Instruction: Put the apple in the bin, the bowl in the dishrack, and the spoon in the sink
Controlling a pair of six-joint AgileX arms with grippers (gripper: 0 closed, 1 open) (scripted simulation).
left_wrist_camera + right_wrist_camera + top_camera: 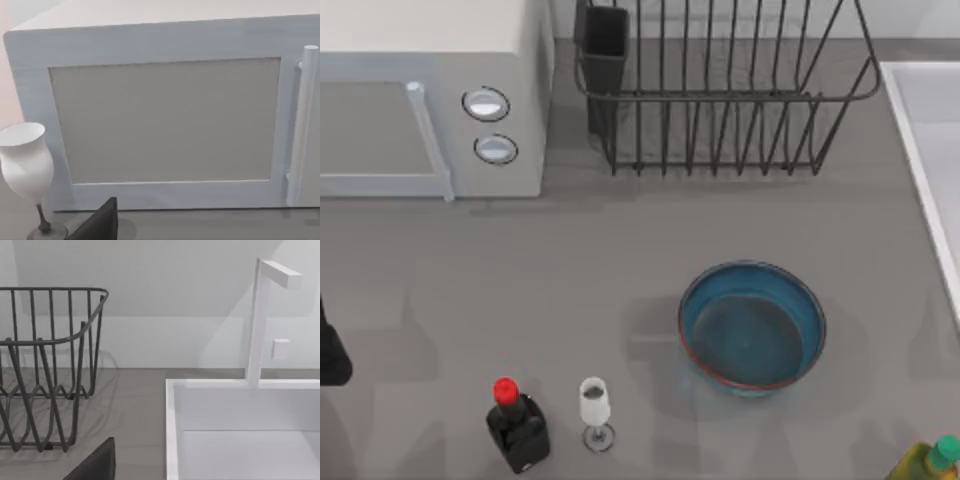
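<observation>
At the top view's nine o'clock edge a dark piece of the left arm (330,352) pokes in over the grey tabletop (570,270); whether its end effector is released or clenched I cannot tell. Up at ten o'clock stands the white boxy microwave (430,100) with two round knobs, its door and pale bar handle facing the left wrist view. Low at seven o'clock stand a black bottle with a red cap (517,425) and, just beside it, a white stemmed wine glass (595,410), both upright. At twelve o'clock sits the large black wire dishrack (720,100), its dark utensil cup at the corner nearest the microwave. The wide blue bowl with the thin reddish-brown rim (752,325) rests upright on the tabletop at about five o'clock, well apart from the dishrack. The pale grey-white rectangular sink (925,150) runs along the three o'clock edge; the right wrist view shows its white faucet (260,320). A yellow bottle with a green cap (930,462) peeks in at the five o'clock corner. I cannot tell the right end effector's state.
</observation>
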